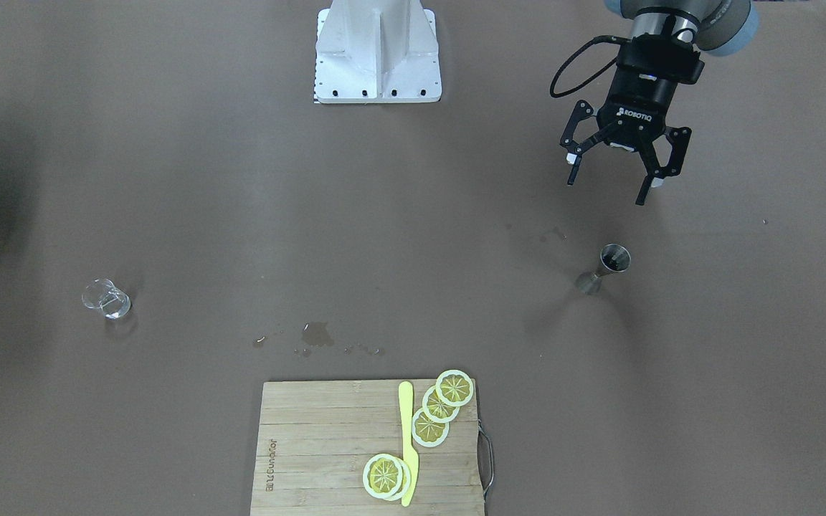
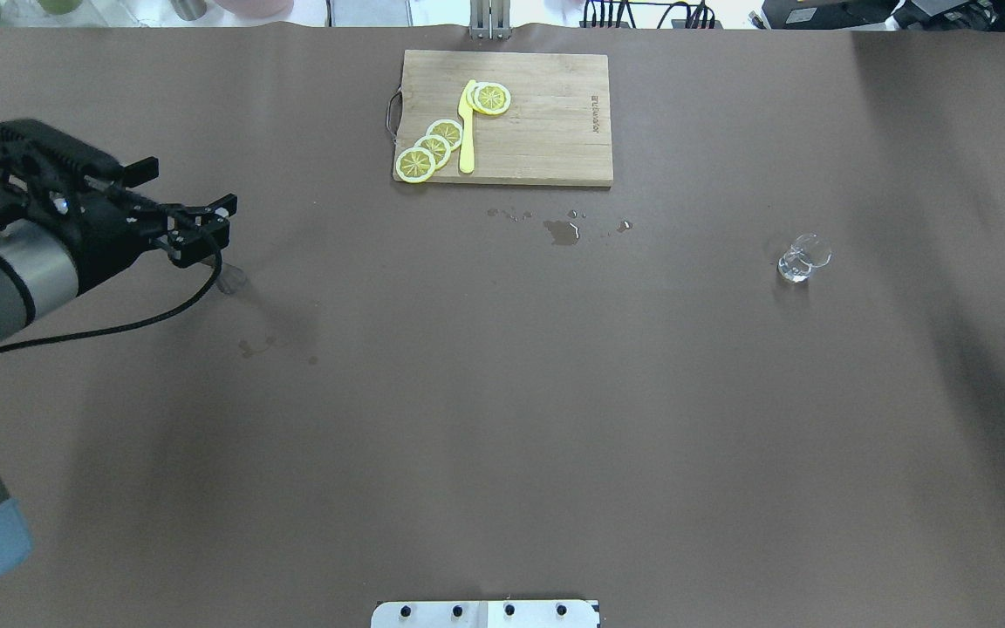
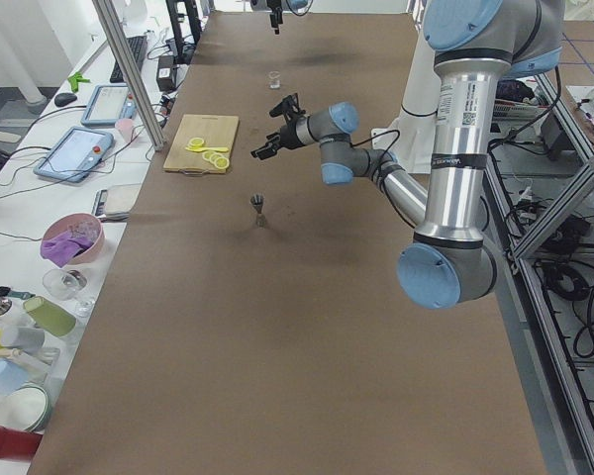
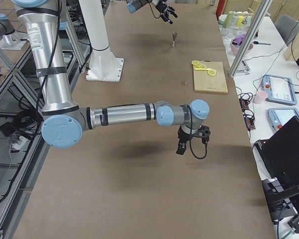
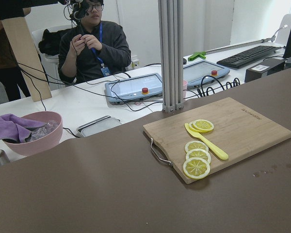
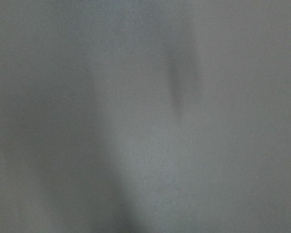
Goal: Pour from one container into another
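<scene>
one metal jigger (image 1: 605, 266) is standing on the bench (image 1: 413, 251), and one clear glass (image 1: 106, 299) is resting there too. one wooden cutting board (image 1: 312, 444) is carrying five lemon slices (image 1: 430, 428), three in a row and two overlapping, along with one yellow knife (image 1: 406, 444). two grippers are showing, the left gripper (image 1: 608, 188) and the right gripper (image 4: 183, 146). one pink bowl (image 5: 31, 138) is sitting on the side desk.
</scene>
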Available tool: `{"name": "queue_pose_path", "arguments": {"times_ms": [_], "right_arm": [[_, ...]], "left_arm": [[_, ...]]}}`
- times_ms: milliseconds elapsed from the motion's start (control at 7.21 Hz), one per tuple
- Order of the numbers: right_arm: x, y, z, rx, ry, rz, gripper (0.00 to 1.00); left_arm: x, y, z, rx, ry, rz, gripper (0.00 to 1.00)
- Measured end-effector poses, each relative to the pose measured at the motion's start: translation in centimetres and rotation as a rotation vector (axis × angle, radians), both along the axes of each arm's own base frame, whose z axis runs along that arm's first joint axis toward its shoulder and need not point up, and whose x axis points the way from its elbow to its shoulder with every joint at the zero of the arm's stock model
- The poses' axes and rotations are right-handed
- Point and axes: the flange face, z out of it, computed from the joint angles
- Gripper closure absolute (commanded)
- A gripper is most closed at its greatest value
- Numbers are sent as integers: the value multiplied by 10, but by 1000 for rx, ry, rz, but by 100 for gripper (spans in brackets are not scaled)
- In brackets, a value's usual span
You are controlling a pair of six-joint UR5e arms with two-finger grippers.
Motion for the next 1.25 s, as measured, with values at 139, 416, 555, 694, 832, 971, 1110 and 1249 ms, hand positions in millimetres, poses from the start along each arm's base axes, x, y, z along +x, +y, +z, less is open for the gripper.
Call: {"name": "queue_pose_path", "arguments": {"times_ms": [139, 416, 555, 694, 832, 971, 1110, 1249], "right_arm": [[-2, 1, 1, -4, 0, -2, 0], [-10, -2, -5, 7, -8, -15, 0], [-13, -2, -7, 10, -8, -21, 0], [-15, -2, -6, 10, -5, -24, 0], [-15, -2, -5, 7, -3, -22, 0], [-14, -1, -3, 1, -1, -19, 0], [-13, 0, -2, 0, 1, -17, 0], [-8, 0, -3, 6, 2, -13, 0]], "left_arm": [[-8, -28, -27, -67, -37, 23, 5], [-37, -72, -54, -228, -111, 89, 5], [-63, -91, -52, -307, -141, 146, 4], [-91, -107, -40, -361, -164, 200, 4], [-123, -120, -16, -415, -176, 245, 4], [-156, -128, 19, -490, -159, 286, 4], [-193, -129, 64, -588, -100, 330, 4], [-229, -123, 114, -663, -47, 375, 3]]}}
